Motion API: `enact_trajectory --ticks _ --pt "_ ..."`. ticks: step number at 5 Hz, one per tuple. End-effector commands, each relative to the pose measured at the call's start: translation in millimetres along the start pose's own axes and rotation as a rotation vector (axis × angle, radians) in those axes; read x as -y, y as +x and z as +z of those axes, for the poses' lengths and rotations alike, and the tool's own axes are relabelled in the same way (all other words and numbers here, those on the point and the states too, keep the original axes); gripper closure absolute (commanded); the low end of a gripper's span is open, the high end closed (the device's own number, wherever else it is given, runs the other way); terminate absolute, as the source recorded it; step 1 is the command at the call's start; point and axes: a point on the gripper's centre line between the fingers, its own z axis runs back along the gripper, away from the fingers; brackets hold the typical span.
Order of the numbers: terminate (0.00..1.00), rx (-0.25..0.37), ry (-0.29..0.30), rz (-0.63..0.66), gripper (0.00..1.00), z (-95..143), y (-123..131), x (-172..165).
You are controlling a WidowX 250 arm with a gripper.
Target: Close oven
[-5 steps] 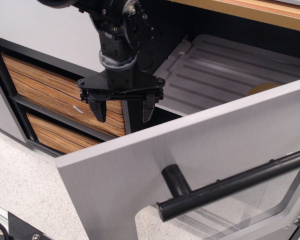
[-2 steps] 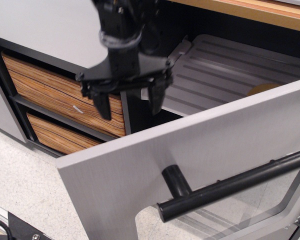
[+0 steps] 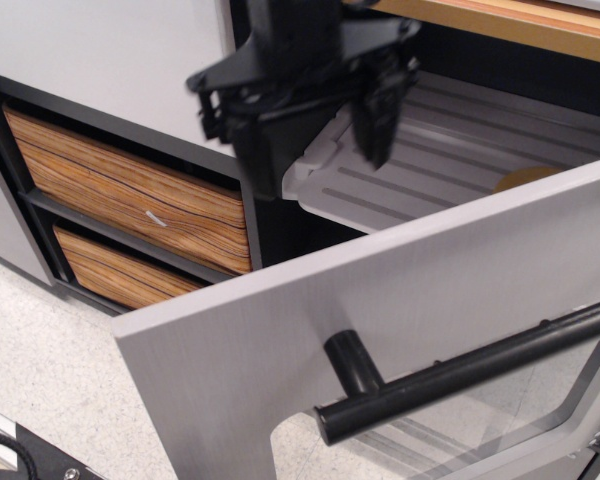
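Since a second ago our black two-fingered gripper (image 3: 298,125) has climbed and swung right: it hung low beside the wood-grain drawers, and now it sits high in the frame over the left edge of the oven cavity, its fingers (image 3: 372,125) spread apart and holding nothing. The oven itself has not budged between frames, so we judge that nothing has yet been done to shut it; the arm looks to be repositioning rather than pushing. Nearest to us, the thick black bar handle (image 3: 460,372) juts from the brushed silver-grey oven door (image 3: 310,330), which stands swung open toward the camera with its rounded glass window (image 3: 460,440) at the lower right. The gripper is above and behind the door's top edge, well apart from the handle and not touching the door. Beyond the door lies the grey ribbed tray (image 3: 450,150) inside the black cavity, with one finger seen against its left part. To the left, farther back, the two wood-grain drawers (image 3: 120,195) sit closed. To close the door, we would likely need to come round to its outer face.
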Motion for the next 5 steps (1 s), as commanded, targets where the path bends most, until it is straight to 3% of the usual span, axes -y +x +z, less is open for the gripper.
enact_trajectory --ticks 1,3,4,5 --pt "0.0 -0.089 -0.018 0.087 0.0 57.8 -19.3 17.2" --pt "0.0 -0.218 0.009 0.035 0.0 71.3 -57.4 19.4" --pt "0.0 -0.284 0.038 0.049 0.0 62.1 -76.4 18.3" --pt "0.0 -0.29 0.049 0.02 0.0 46.9 -92.1 17.8"
